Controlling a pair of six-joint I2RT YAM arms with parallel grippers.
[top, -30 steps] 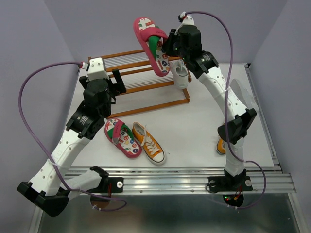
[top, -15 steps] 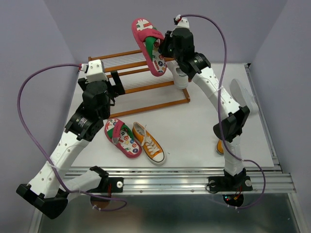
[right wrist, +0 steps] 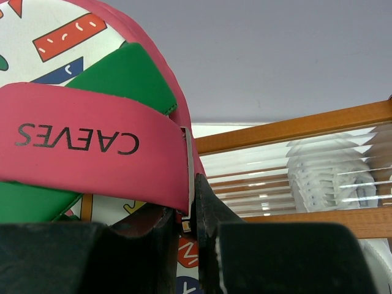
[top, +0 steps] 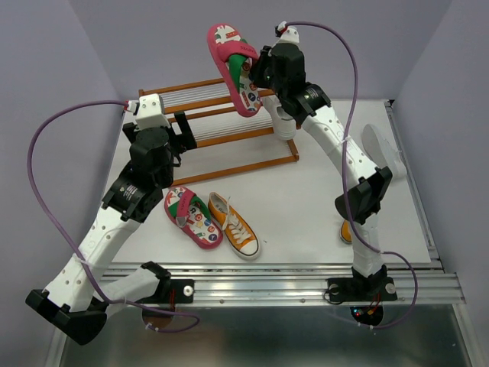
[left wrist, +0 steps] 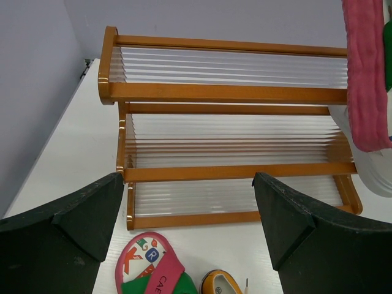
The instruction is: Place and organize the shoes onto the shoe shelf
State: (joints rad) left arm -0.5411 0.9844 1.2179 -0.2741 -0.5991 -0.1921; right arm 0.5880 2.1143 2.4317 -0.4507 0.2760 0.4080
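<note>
The white table [top: 306, 199] is sitting under even light, lavender walls [top: 46, 61] closing in on three sides — and a silver metal rail [top: 260, 283] is running along its near edge, grooves showing lengthwise.

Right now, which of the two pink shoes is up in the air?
The pink shoe clamped in the right pincer, high above the shoe shelf. Its mate lies on the table beside an orange sneaker.

Two pink shoes [top: 233, 69] [top: 192, 217], two orange sneakers [top: 234, 235] [top: 347, 231], two white sneakers [top: 282, 126] [top: 380, 145], one shelf [left wrist: 226, 93]
</note>
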